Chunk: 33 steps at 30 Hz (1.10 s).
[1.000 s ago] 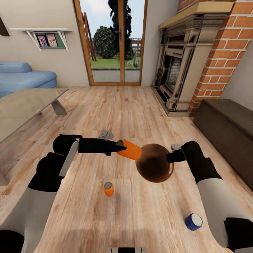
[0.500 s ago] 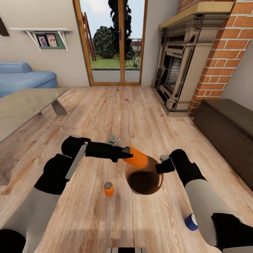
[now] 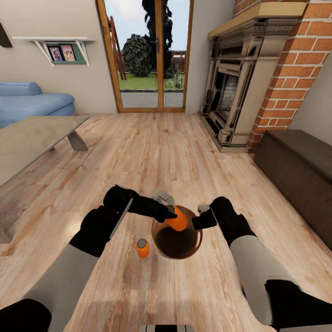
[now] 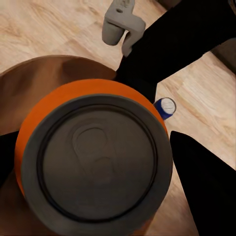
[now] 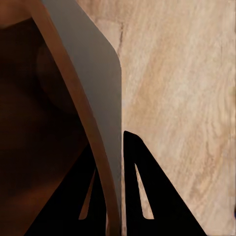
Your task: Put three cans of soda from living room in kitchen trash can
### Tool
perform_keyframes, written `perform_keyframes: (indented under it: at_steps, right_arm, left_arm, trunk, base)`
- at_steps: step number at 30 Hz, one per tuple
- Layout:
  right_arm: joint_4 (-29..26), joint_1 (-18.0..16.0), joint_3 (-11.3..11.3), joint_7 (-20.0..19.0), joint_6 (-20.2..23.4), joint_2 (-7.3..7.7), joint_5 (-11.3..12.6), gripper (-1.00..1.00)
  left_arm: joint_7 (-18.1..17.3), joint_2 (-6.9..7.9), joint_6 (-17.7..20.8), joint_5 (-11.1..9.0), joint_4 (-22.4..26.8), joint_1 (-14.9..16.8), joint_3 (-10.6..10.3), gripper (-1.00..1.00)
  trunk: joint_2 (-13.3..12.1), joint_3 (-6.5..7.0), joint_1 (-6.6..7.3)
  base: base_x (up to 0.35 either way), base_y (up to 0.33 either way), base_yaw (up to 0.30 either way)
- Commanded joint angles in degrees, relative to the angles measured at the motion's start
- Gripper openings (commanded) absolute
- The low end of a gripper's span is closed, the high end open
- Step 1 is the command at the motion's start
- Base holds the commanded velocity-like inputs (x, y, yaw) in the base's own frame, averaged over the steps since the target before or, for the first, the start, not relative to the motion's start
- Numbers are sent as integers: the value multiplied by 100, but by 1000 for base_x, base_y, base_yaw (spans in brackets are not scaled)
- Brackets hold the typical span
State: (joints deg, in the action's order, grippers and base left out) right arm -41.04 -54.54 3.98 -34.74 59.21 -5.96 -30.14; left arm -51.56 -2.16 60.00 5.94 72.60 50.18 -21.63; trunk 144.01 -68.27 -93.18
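My left gripper (image 3: 173,215) is shut on an orange soda can (image 3: 178,219), held tilted over the mouth of the copper-brown trash can (image 3: 177,242). In the left wrist view the can's silver top (image 4: 98,160) faces the camera, with the trash can (image 4: 44,81) behind it. My right gripper (image 3: 199,222) is shut on the bin's rim; its fingers (image 5: 142,191) straddle the rim (image 5: 78,108). A second orange can (image 3: 142,247) stands on the floor just left of the bin. The blue can (image 4: 165,107) stands on the floor, mostly hidden behind my right arm in the head view.
A grey low table (image 3: 32,138) and a blue sofa (image 3: 32,103) are at the left. A brick fireplace (image 3: 240,92) and a dark low cabinet (image 3: 299,170) line the right side. A glass door (image 3: 147,55) is straight ahead across the wood floor.
Both arms have drawn back toward me. The bin in my right gripper came nearer and leftward, and the held orange can moved from beside its rim to over its mouth.
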Motion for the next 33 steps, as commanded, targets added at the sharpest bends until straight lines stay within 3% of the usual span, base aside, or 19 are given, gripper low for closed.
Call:
perform_keyframes:
  at_steps: [1, 5, 9, 17, 22, 27, 33]
  right_arm:
    - [-1, -3, 10, -51, 79, -17, 308, -100]
    - [-8, -8, 13, -51, 79, -104, 300, -100]
    - [-9, -11, 10, -51, 79, -139, 299, -100]
    - [-12, -12, 6, -51, 79, -230, 298, -100]
    - [-19, -9, 9, -51, 79, -249, 242, -100]
    - [-34, -9, 13, -51, 79, -266, 137, -100]
    - [-43, -7, 15, -51, 79, -278, 100, -100]
  left_arm:
    - [2, -34, 0, 40, -41, 0, 0, -100]
    - [85, -228, 0, 320, -366, -2, -1, -100]
    - [214, -286, 0, 407, -506, -6, -12, -100]
    - [743, -403, 0, 442, -904, -10, -69, -100]
    - [1300, -425, 0, 433, -1040, -16, -548, -100]
    - [1426, -458, 0, 438, -1196, -17, -632, -100]
    - [1845, -490, 0, 430, -1351, -36, -671, -100]
  trunk:
    - [1, 1, 1]
    - [1, 1, 1]
    - [1, 1, 1]
    - [1, 1, 1]
    - [1, 1, 1]
    - [1, 1, 1]
    - [1, 1, 1]
  base:
    - [0, 0, 0]
    - [0, 0, 0]
    - [0, 0, 0]
    - [0, 0, 0]
    - [0, 0, 0]
    - [0, 0, 0]
    - [0, 0, 0]
